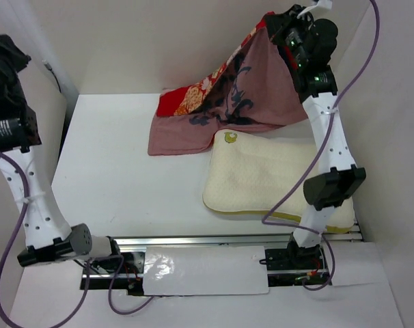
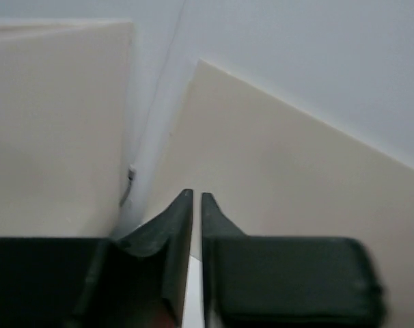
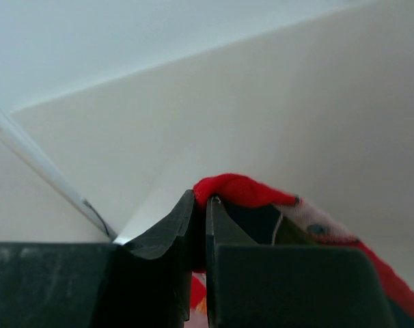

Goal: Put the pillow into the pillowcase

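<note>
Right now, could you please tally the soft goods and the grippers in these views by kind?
Cream-white dimpled rectangular pillow with yellow piping: 1
Red printed fabric pillowcase, lifted at one corner: 1
Black two-finger grippers: 2 (left gripper, shut on nothing; right gripper, clamping the pillowcase)
Total: 4

The pillowcase [image 1: 221,102] is being seen as thin cloth, its printed red face slightly lustrous and its reverse a dull, faded pink. The pillow [image 1: 268,174] is being shown as soft, matt cream fabric with a dimpled surface and smooth yellow piping. The counter [image 1: 118,171] is being presented as smooth, matt white. The jaws of the right gripper [image 3: 199,201] are being shown as dark, matt plastic, faintly scuffed. The rail [image 1: 214,240] is being seen as bare metal, and the sheet [image 1: 200,272] beside it as glossy white.
</note>
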{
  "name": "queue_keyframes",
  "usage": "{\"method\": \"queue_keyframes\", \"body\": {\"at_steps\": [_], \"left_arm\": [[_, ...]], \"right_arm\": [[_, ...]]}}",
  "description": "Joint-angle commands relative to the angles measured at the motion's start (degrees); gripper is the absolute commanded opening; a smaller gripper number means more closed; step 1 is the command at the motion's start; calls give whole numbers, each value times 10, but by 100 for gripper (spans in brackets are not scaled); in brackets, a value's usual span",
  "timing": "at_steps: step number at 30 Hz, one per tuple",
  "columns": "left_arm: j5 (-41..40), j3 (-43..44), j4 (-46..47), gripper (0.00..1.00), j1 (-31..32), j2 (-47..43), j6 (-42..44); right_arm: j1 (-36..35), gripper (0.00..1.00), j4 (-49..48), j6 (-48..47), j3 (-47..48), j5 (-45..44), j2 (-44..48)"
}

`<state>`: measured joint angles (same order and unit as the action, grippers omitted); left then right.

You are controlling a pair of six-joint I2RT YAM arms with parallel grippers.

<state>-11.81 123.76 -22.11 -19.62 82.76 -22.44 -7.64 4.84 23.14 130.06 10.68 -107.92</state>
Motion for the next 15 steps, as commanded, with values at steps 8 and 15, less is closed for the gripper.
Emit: {"method": "queue_keyframes", "body": {"at_steps": [8,15], "left_arm": [[244,-272,25,46,69,83,-115],[112,-281,15,63,220,210,-80]], "right_arm": [[-2,0,-71,-44,-379,26,263],[-13,0,-34,-65,-510,4,311]]}}
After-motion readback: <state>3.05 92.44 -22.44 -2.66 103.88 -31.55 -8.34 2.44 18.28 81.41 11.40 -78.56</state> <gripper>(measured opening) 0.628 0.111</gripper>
